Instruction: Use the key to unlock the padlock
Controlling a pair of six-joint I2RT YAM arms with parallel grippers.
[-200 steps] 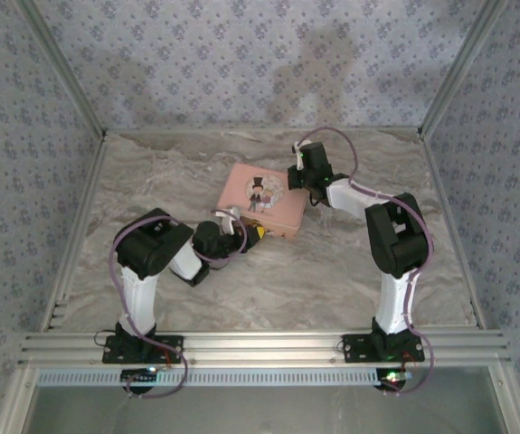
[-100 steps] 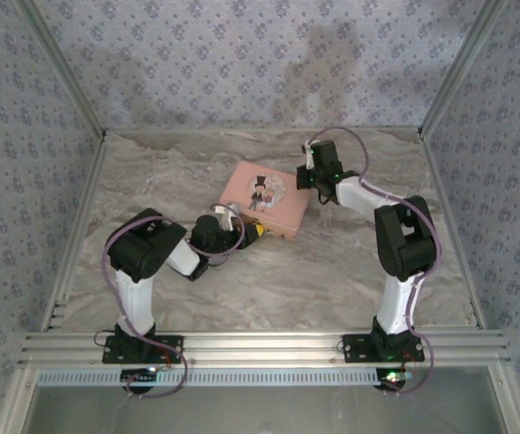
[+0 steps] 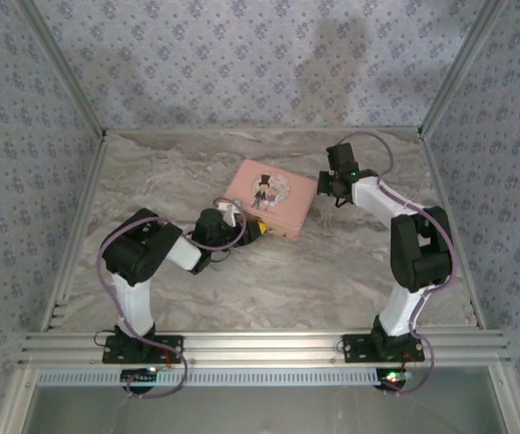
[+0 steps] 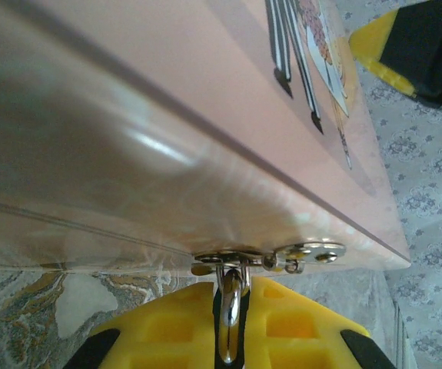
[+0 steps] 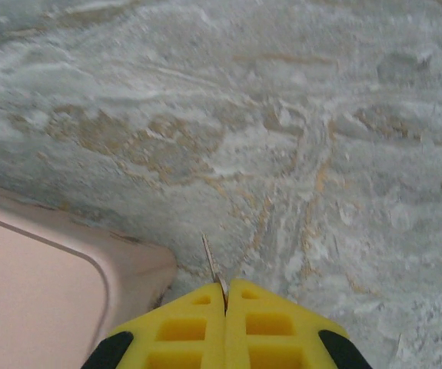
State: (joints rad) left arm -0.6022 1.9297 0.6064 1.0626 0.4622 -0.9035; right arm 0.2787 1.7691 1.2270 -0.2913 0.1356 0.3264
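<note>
We log, L wrist: left gripper [image 4: 233, 301] clamps padlock [image 4: 230, 338] at 6 o'clock of tin [image 4: 167, 115]; R wrist: right gripper [image 5: 226, 289] pinches key [image 5: 210, 258]

The left arm is folded low, with the elbow bent and the forearm reaching to the right. The left gripper [image 3: 254, 231] has its yellow fingers pressed on the padlock [image 4: 230, 311]. The right arm rises from its base and bends far-left. The right gripper [image 3: 324, 184] is pinched together on the key [image 5: 211, 264].
</note>
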